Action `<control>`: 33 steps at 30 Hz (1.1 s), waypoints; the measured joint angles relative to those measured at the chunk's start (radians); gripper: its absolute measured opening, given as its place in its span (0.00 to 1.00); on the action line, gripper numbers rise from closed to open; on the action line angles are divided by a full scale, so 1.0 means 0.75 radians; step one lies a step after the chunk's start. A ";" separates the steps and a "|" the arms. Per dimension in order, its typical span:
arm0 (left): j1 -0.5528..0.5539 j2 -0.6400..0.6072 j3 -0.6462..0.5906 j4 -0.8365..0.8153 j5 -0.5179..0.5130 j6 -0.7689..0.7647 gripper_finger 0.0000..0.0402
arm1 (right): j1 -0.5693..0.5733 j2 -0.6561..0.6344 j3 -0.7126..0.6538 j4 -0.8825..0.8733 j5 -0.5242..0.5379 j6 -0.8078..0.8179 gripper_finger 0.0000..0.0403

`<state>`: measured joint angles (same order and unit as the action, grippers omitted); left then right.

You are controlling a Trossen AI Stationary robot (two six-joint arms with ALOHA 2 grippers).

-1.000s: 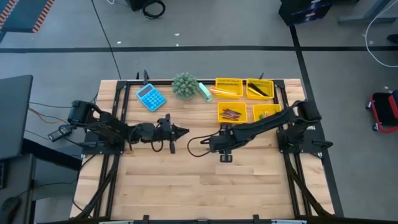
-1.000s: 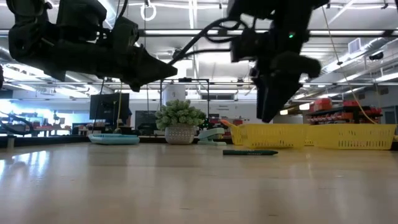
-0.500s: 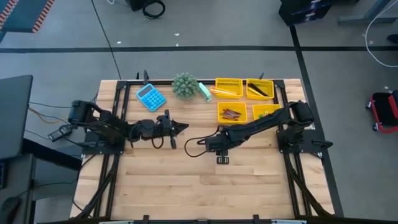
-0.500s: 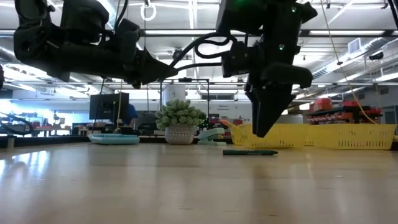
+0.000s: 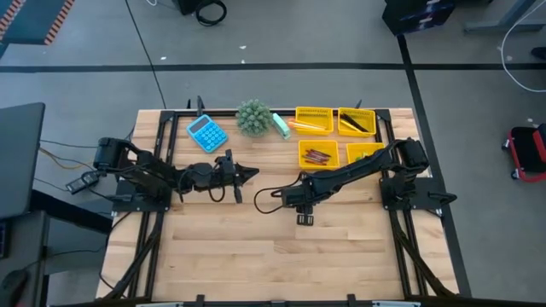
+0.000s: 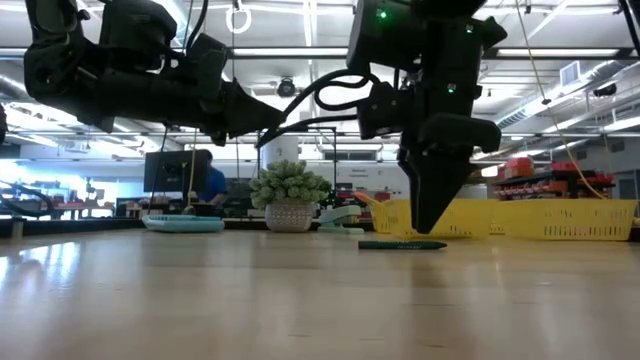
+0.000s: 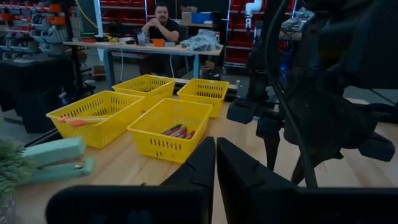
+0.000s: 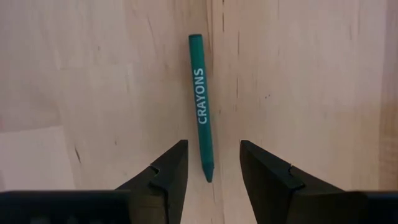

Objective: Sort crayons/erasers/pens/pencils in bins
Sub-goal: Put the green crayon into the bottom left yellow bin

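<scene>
A teal-green crayon [image 8: 201,118] lies flat on the bare wood [image 6: 402,244], on the near side of the bins. My right gripper [image 8: 213,149] points down just above it [image 6: 430,222], open, with one finger on either side of the crayon's pointed end and touching nothing. Four yellow bins stand at the far right: one [image 5: 318,154] holds reddish crayons [image 7: 179,131], one [image 5: 314,119] orange pencils, one [image 5: 357,122] dark pens, and one [image 5: 365,153] small pieces. My left gripper [image 5: 252,175] hangs level above the table's left middle, shut and empty [image 7: 215,146].
A blue calculator [image 5: 206,133], a potted plant [image 5: 252,117] and a pale green stapler [image 5: 281,125] stand along the far edge, left of the bins. Open wood spreads over the near half of the table. A person [image 7: 160,25] sits at a desk beyond the table.
My right gripper has come down toward the green crayon and shifted a little toward the table's left. Its fingertips now hang just above the wood. The crayon has not moved.
</scene>
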<state>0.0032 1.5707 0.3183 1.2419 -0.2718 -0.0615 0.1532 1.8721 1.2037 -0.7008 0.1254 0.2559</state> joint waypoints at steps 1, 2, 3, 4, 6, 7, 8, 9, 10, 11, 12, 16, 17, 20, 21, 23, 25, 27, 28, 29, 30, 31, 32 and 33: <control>0.000 0.000 0.000 0.000 -0.001 -0.002 0.06 | 0.000 0.000 0.000 0.005 0.000 0.002 0.37; -0.001 0.000 0.000 0.000 -0.001 -0.004 0.05 | 0.000 0.000 0.000 0.007 0.001 0.002 0.37; -0.001 0.000 0.000 -0.001 0.000 -0.008 0.05 | -0.001 0.000 0.000 0.007 0.001 -0.001 0.37; -0.001 0.000 0.000 -0.003 0.000 -0.012 0.04 | 0.000 0.000 -0.005 0.016 0.004 -0.005 0.37; -0.001 0.000 0.001 -0.006 0.000 -0.016 0.04 | 0.000 0.006 -0.028 0.052 0.005 -0.005 0.37; -0.001 0.000 0.001 -0.008 0.000 -0.016 0.04 | 0.001 0.009 -0.042 0.058 0.004 -0.005 0.37; -0.001 0.000 0.001 -0.009 0.001 -0.018 0.05 | 0.001 0.010 -0.056 0.058 0.005 -0.006 0.36; -0.001 0.000 0.001 -0.011 0.004 -0.022 0.05 | 0.001 0.010 -0.068 0.065 0.005 -0.006 0.36; -0.001 0.000 0.001 -0.016 0.006 -0.031 0.06 | 0.001 0.010 -0.081 0.086 0.005 -0.006 0.35; -0.001 0.000 0.001 -0.019 0.007 -0.037 0.06 | 0.001 0.009 -0.090 0.098 0.004 -0.002 0.34; -0.001 0.000 0.001 -0.018 0.007 -0.037 0.06 | 0.001 0.007 -0.095 0.103 0.005 -0.001 0.33; -0.001 0.000 0.001 -0.027 0.008 -0.043 0.07 | 0.002 0.004 -0.114 0.131 0.004 -0.006 0.28; -0.001 0.000 0.001 -0.027 0.007 -0.043 0.06 | 0.002 0.002 -0.120 0.139 0.004 -0.001 0.27; -0.001 0.000 0.001 -0.034 0.007 -0.043 0.05 | 0.002 0.001 -0.134 0.151 0.004 -0.003 0.24; -0.001 0.000 0.001 -0.036 0.007 -0.042 0.05 | 0.002 0.001 -0.142 0.156 0.004 -0.004 0.23; -0.001 0.000 0.001 -0.037 0.008 -0.043 0.04 | 0.002 0.001 -0.148 0.163 0.001 -0.003 0.20; -0.001 0.000 0.001 -0.038 0.007 -0.043 0.04 | 0.002 0.001 -0.149 0.165 -0.001 -0.006 0.17; -0.001 0.000 0.001 -0.043 0.007 -0.043 0.05 | 0.002 0.002 -0.149 0.171 -0.001 -0.013 0.14; -0.001 0.000 0.001 -0.046 0.007 -0.043 0.06 | 0.002 0.003 -0.150 0.173 -0.001 -0.019 0.13; -0.001 0.000 0.001 -0.047 0.007 -0.043 0.06 | 0.001 0.003 -0.150 0.174 -0.001 -0.024 0.12; -0.001 0.000 0.001 -0.047 0.007 -0.043 0.06 | -0.001 0.003 -0.150 0.176 -0.001 -0.027 0.12; -0.001 0.000 0.001 -0.047 0.007 -0.043 0.07 | -0.004 0.004 -0.150 0.176 -0.004 -0.028 0.12; -0.001 0.000 0.001 -0.047 0.007 -0.043 0.07 | -0.006 0.004 -0.151 0.175 -0.009 -0.028 0.12; -0.001 0.000 0.001 -0.047 0.007 -0.048 0.06 | -0.007 0.004 -0.151 0.175 -0.010 -0.028 0.12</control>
<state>0.0025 1.5707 0.3187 1.2068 -0.2665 -0.0976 0.1478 1.8751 1.0908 -0.5694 0.1176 0.2348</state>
